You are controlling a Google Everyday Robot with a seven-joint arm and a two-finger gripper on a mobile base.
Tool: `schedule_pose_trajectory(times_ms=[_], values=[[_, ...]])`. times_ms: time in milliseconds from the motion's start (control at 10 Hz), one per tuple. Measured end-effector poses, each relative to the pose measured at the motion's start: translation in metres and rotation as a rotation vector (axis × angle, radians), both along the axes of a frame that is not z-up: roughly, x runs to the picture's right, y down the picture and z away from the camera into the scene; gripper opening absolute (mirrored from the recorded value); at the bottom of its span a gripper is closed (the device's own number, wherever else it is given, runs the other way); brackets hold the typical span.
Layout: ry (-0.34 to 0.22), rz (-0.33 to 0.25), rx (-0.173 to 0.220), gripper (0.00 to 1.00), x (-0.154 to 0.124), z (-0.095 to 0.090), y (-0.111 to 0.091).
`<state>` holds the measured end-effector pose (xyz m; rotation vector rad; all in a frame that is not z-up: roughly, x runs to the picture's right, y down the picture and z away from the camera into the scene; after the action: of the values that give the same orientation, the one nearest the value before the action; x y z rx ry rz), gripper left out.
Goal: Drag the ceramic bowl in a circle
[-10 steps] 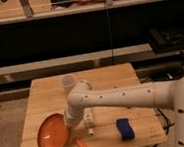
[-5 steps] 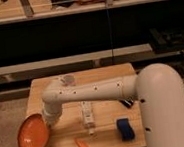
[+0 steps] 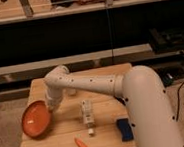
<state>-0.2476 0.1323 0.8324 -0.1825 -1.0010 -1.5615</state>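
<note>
At the table's (image 3: 68, 137) left edge | ceramic bowl (image 3: 36, 120) is held up, rim reaching the edge | tool (image 3: 51, 104) at bowl's right rim | grip state: holding the bowl

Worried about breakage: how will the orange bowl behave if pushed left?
The ceramic bowl looks rigid and wide, so on the table it likely slides rather than rolls. It is held up at the table's left edge, so it may fall if let go. The gripper is at its right rim.
</note>
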Motion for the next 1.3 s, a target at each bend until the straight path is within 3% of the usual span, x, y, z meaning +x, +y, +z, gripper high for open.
schedule_pose_trajectory(times_ms=[300,600,1000,1300], values=[[0.064,0.069,-0.032,0.12,0.038,0.03,-0.023],[0.135,0.118,-0.056,0.12,0.092,0.029,-0.012],[0.166,0.109,-0.056,0.12,0.122,-0.01,0.035],[0.133,0.054,-0.026,0.12,0.122,-0.048,0.066]])
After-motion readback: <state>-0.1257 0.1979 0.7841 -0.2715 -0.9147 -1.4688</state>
